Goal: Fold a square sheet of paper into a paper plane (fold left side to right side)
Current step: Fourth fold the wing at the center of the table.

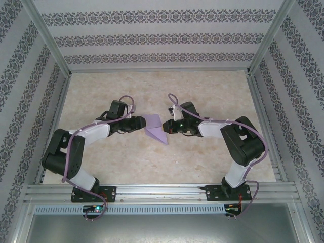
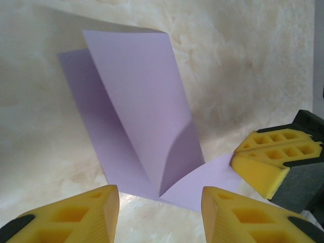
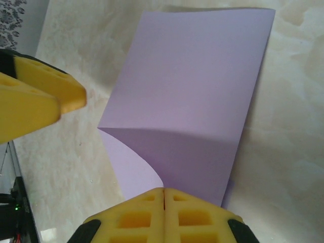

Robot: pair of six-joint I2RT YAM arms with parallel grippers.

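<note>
Pinching the loosely doubled square sheet of paper (image 3: 192,101), the right gripper (image 3: 163,191) is holding it ahead of the open left gripper (image 2: 159,191), crease unpressed.

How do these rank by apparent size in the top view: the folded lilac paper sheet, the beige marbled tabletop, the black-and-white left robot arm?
1. beige marbled tabletop
2. black-and-white left robot arm
3. folded lilac paper sheet
</note>
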